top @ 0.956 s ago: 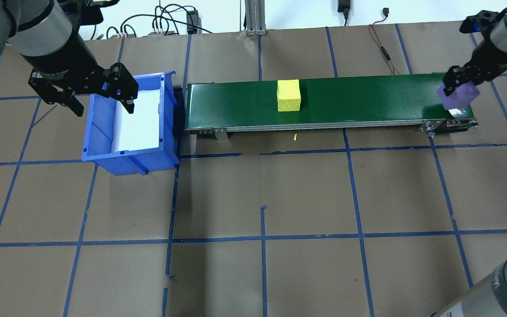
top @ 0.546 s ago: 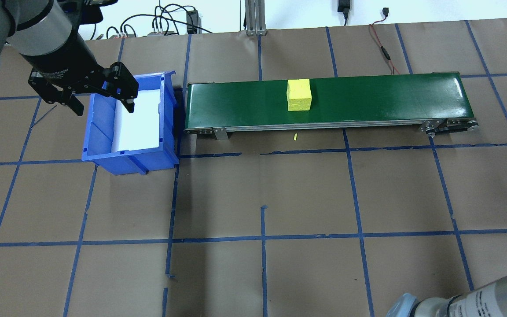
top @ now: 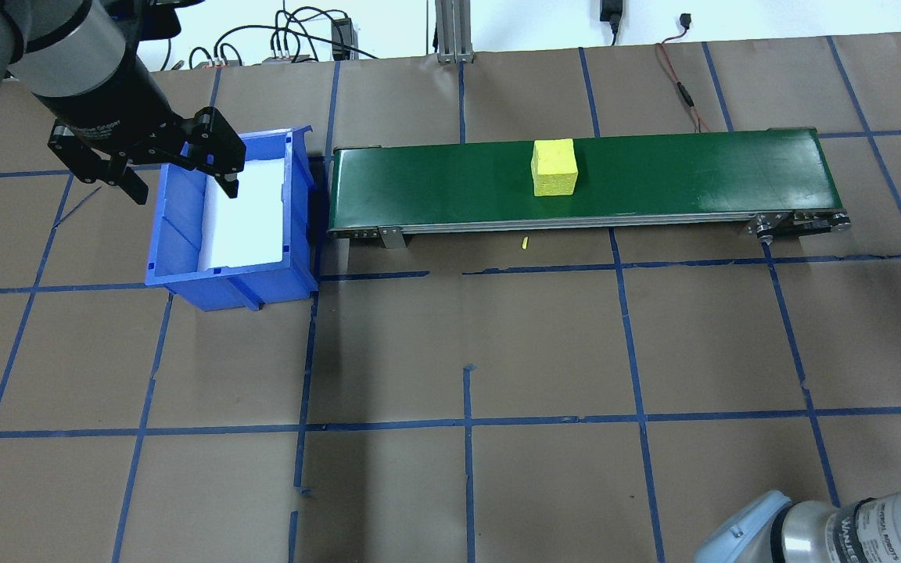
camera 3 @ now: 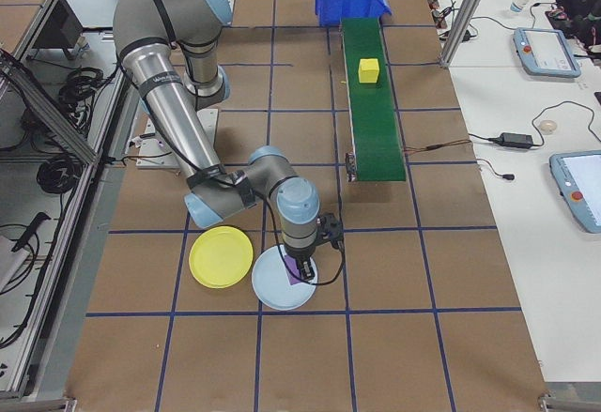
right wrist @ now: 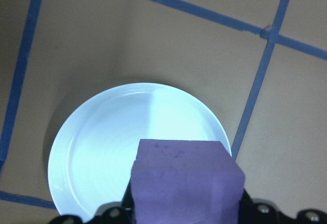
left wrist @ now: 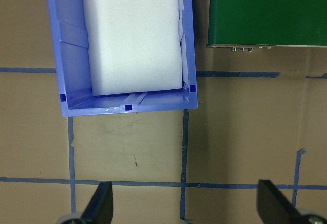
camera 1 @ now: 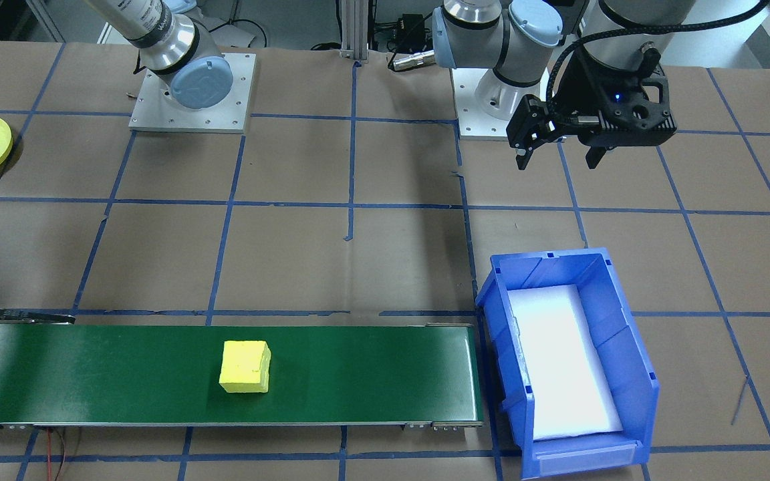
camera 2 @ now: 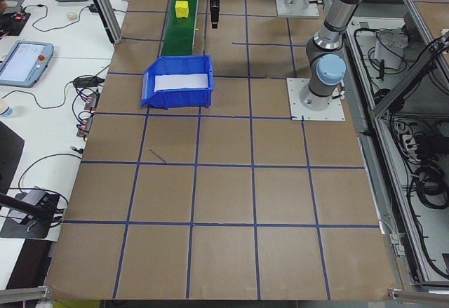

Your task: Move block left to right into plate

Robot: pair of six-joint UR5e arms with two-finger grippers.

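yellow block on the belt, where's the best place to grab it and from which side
Probably from straight above, the claw closing on two opposite vertical side faces of the yellow block. It sits flat and upright on the green belt, roughly square to its edges, with its top and all sides clear and nothing beside it.

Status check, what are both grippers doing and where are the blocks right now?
Right gripper shut on purple block, above pale blue plate. Left gripper open, empty, over blue bin. Yellow block on green conveyor. Yellow plate empty, nothing blocking.
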